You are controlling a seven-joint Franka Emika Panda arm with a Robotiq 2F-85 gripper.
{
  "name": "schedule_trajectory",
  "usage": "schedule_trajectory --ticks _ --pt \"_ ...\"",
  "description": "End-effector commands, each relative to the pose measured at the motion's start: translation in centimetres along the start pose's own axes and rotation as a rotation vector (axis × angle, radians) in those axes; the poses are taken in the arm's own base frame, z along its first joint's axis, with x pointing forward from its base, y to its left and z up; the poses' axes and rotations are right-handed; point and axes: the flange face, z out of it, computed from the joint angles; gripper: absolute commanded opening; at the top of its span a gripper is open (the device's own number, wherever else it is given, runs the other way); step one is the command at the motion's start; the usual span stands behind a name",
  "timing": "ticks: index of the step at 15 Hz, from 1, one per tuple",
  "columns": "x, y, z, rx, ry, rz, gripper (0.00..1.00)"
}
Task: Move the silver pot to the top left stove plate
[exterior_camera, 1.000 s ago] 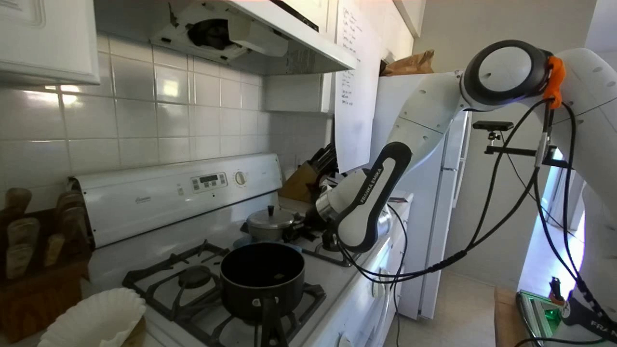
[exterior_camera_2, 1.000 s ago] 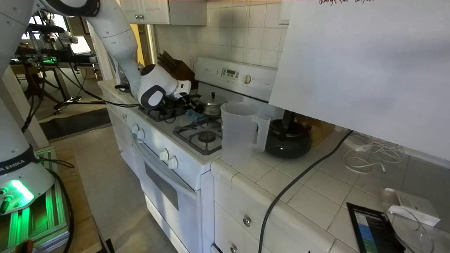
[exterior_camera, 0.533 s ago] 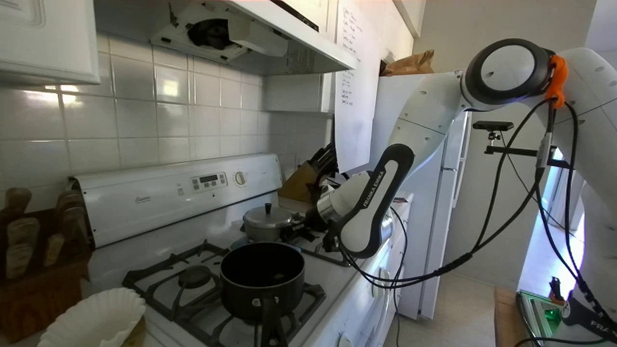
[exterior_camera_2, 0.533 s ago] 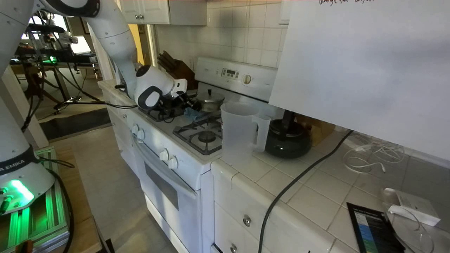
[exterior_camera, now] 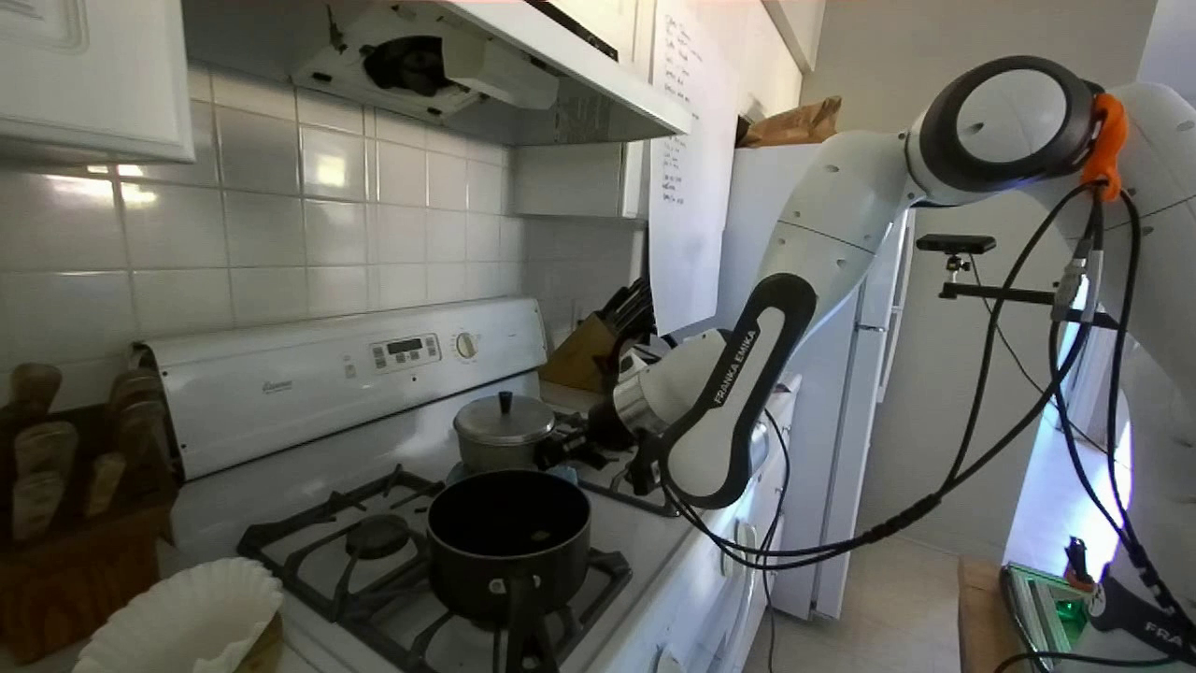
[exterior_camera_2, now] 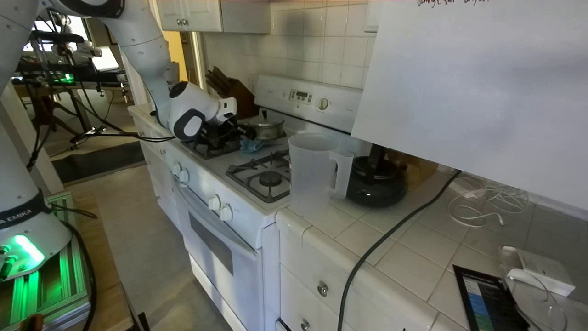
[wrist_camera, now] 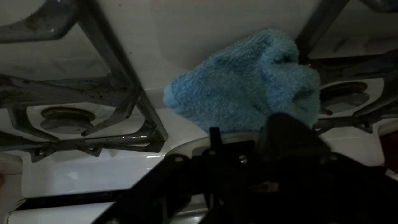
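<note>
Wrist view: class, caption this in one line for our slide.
Black tool in the foreground, a crumpled blue cloth beyond, dark burner grates either side on a white stovetop.

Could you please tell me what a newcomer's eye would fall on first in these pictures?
Most likely the white robot arm, which in an exterior view extends from the right, over the stove, to the lidded silver pot. In the wrist view, the crumpled blue cloth stands out near the centre. In an exterior view, a bright green light glows on the arm's base at lower left.
</note>
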Motion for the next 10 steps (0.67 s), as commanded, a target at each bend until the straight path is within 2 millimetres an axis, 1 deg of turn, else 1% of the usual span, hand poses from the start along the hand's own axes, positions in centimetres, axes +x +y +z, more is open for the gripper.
schedule_trajectory --ticks 1,4,5,6,7,8,10 --pt "1.9 -0.1 -2.6 -0.002 0.02 -0.02 0.11" --pt "3.7 0.0 -4.3 0.0 0.055 -0.016 0.11" --pt "4.1 0.0 -4.7 0.002 0.04 -0.006 0.11" --pt "4.2 0.2 -4.9 0.005 -0.016 0.004 0.11" --pt "3.4 0.1 -2.9 0.004 0.027 -0.003 0.11" --pt "3.7 0.1 -3.1 0.004 0.015 -0.002 0.36" --pt "3.4 0.2 -2.9 0.003 0.009 -0.002 0.36"
